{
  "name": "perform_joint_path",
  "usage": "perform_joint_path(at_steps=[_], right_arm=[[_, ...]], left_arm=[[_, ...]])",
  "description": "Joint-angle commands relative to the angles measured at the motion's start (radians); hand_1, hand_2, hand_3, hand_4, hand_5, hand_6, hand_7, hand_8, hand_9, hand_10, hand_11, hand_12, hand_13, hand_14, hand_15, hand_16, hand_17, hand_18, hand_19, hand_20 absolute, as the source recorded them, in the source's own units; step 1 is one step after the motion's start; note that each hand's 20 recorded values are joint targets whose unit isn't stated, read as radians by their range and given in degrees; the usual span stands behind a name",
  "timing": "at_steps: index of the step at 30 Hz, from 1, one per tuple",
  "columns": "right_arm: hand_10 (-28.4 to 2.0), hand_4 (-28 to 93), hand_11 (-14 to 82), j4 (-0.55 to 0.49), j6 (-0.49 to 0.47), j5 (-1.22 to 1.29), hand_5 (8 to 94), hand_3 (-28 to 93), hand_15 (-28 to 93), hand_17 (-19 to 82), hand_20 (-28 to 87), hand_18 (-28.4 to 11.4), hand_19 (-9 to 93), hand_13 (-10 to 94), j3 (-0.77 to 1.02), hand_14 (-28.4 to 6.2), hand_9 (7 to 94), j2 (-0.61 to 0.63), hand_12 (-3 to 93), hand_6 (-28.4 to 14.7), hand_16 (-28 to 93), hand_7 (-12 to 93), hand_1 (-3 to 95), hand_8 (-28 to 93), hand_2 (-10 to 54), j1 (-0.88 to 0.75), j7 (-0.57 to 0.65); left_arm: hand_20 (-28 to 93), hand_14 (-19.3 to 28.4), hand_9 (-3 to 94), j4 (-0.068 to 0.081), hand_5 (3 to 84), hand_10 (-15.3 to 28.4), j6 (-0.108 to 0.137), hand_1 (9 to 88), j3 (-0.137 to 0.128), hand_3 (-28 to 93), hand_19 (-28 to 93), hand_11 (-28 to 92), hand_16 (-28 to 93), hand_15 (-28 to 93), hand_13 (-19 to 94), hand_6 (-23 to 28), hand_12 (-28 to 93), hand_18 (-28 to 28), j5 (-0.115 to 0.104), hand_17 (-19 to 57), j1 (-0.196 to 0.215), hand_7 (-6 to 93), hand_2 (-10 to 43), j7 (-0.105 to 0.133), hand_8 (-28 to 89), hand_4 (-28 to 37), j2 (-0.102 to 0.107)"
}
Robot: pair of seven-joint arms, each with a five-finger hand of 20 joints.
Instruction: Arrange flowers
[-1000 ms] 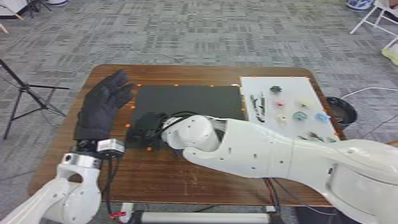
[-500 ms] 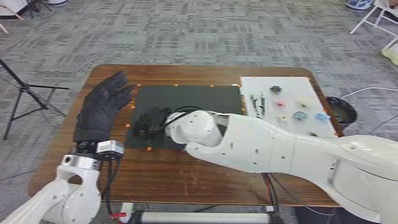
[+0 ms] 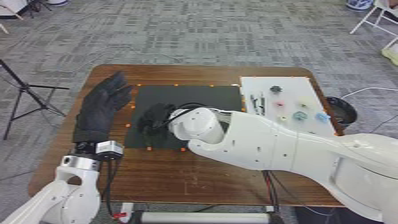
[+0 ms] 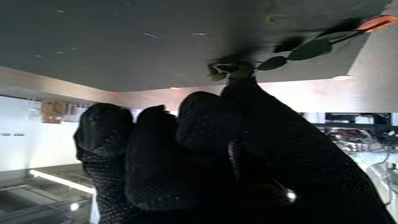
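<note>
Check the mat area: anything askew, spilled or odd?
Nothing looks spilled or damaged. One oddity: the stem at the right hand extends past the edge of the mat, across an orange marker, so it looks off-centre. Pale specks also dot the mat, perhaps debris.

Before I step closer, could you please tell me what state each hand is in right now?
Left hand: open, fingers straight, holding nothing.
Right hand: closed, pinching a green leafy sprig.
</note>
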Motion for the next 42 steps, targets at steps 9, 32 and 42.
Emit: perform_joint_path(at_steps=[9, 32, 42], right_arm=[[-11.1, -8, 71.4, 0.073, -0.133, -0.042, 41.7, 93, 91, 40, 50, -24.0, 93, 79, -0.006, -10.3, 81.0, 0.067, 33.4, 4.6, 33, 15, 25.1, -13, 25.9, -0.025, 0.057], [-10.9, -8, 70.9, 0.049, -0.023, 0.005, 43.8, 93, 90, 39, 49, -23.9, 93, 79, 0.058, -10.4, 80.7, 0.126, 33.1, 5.1, 33, 16, 25.6, -14, 24.8, -0.085, -0.013], [-12.0, -21, 69.2, 0.014, 0.386, 0.284, 41.0, 91, 89, 38, 47, -24.6, 93, 77, 0.083, -11.2, 79.2, 0.153, 32.6, 4.8, 33, 15, 27.9, -14, 12.4, -0.121, -0.123]], left_arm=[[14, 13.4, 24.5, -0.009, 32.1, 11.4, 0.012, 24.5, -0.006, 68, 38, 20, 5, 29, 19, 3.4, 19, 19.4, -0.01, -9.8, 0.013, 18.5, -3.7, 0.017, -8, -26.8, -0.013], [14, 13.4, 24.6, -0.012, 32.1, 11.3, 0.016, 24.5, -0.014, 69, 38, 20, 5, 29, 19, 3.4, 19, 19.4, -0.015, -9.7, 0.029, 18.5, -3.7, 0.02, -8, -26.9, -0.017], [14, 13.4, 24.7, -0.009, 32.1, 11.5, 0.006, 24.4, -0.012, 69, 38, 20, 5, 29, 19, 3.4, 19, 19.4, -0.01, -9.8, 0.024, 18.6, -3.7, 0.01, -8, -27.0, -0.026]])
